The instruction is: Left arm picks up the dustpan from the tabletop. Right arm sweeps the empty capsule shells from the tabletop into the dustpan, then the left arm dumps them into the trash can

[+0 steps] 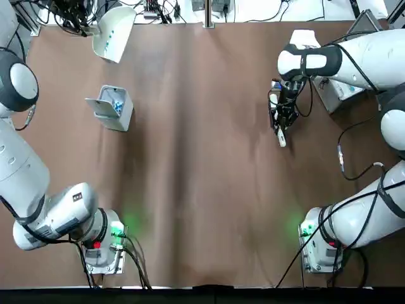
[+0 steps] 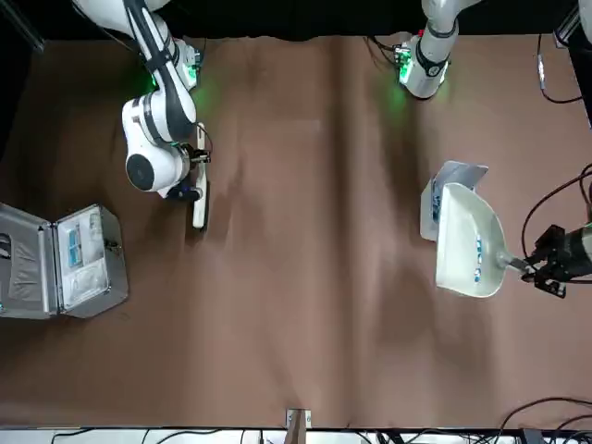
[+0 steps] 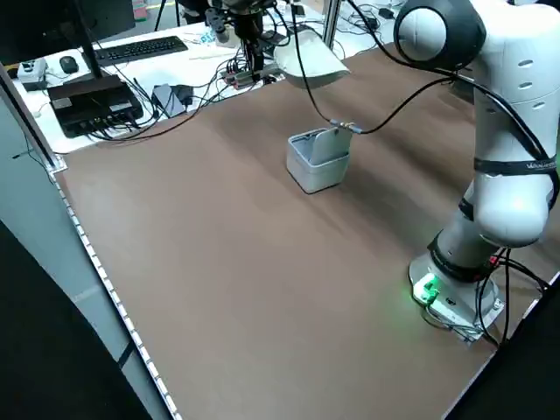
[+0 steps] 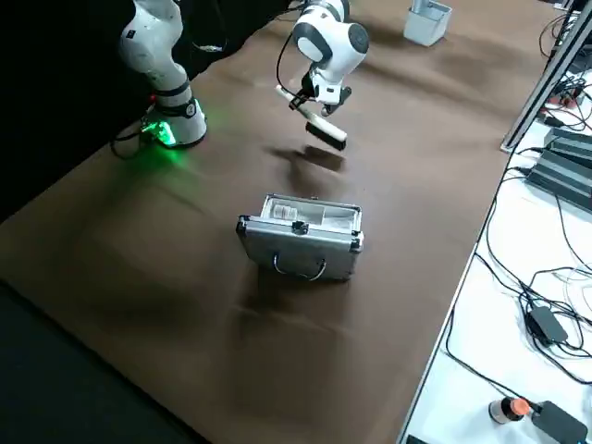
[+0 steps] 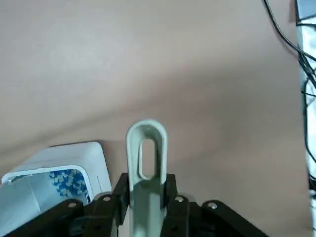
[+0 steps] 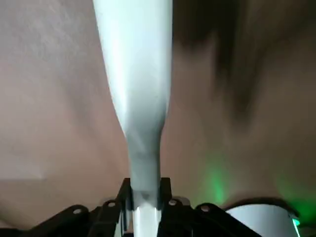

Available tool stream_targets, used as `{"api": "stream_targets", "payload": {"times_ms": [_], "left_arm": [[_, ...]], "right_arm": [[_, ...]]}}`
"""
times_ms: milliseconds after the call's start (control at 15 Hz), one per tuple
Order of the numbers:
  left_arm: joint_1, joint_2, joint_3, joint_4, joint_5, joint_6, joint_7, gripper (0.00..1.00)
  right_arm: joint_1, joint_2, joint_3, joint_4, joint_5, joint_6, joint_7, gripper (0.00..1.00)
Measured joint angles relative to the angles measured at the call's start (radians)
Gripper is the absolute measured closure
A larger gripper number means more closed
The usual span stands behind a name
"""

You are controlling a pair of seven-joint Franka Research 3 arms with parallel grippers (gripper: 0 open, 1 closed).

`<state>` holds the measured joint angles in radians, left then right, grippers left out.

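The cream-white dustpan (image 2: 467, 242) hangs in the air just beyond the trash can (image 2: 433, 205), at the far side of the table on the robot's left. My left gripper (image 2: 541, 266) is shut on the dustpan's thin handle (image 5: 146, 158). Bluish empty capsule shells (image 2: 478, 255) lie inside the pan. The small grey trash can (image 1: 112, 106) stands with its flap lid open and holds blue bits (image 5: 68, 180). Over the table's right half, my right gripper (image 1: 282, 117) is shut on a slim white brush (image 1: 281, 137), which it holds above the tabletop.
An open silver case (image 2: 65, 261) stands on the table beyond the right arm. Cables and electronics (image 3: 96, 96) crowd the desk past the table's far edge. Both arm bases (image 1: 104, 244) glow green at the near edge.
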<state>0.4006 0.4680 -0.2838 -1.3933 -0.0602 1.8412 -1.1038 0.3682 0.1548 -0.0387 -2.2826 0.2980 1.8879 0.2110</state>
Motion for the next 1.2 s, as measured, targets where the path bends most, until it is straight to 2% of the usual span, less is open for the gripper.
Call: {"api": "stream_targets", "payload": {"times_ms": [200, 400, 600, 867, 1200], "left_arm": [[0.006, -0.027, 0.054, -0.005, -0.123, -0.02, 0.073, 0.67], [0.006, -0.062, 0.094, -0.028, -0.149, -0.043, 0.157, 0.67], [0.006, -0.112, 0.124, -0.097, -0.168, -0.031, 0.224, 0.67], [-0.001, -0.192, 0.124, -0.223, -0.168, 0.139, 0.229, 0.67], [-0.007, -0.215, 0.124, -0.303, -0.168, 0.286, 0.229, 0.67]], "right_arm": [[0.0, 0.0, 0.0, -0.006, -0.001, 0.027, 0.0, 0.74], [0.0, 0.001, 0.0, -0.015, -0.025, 0.032, 0.0, 0.74], [0.0, 0.019, 0.0, -0.024, -0.041, 0.057, 0.0, 0.74], [0.011, 0.062, 0.002, -0.03, -0.043, 0.104, -0.003, 0.74], [0.03, 0.093, 0.002, -0.03, -0.043, 0.117, -0.003, 0.74]]}}
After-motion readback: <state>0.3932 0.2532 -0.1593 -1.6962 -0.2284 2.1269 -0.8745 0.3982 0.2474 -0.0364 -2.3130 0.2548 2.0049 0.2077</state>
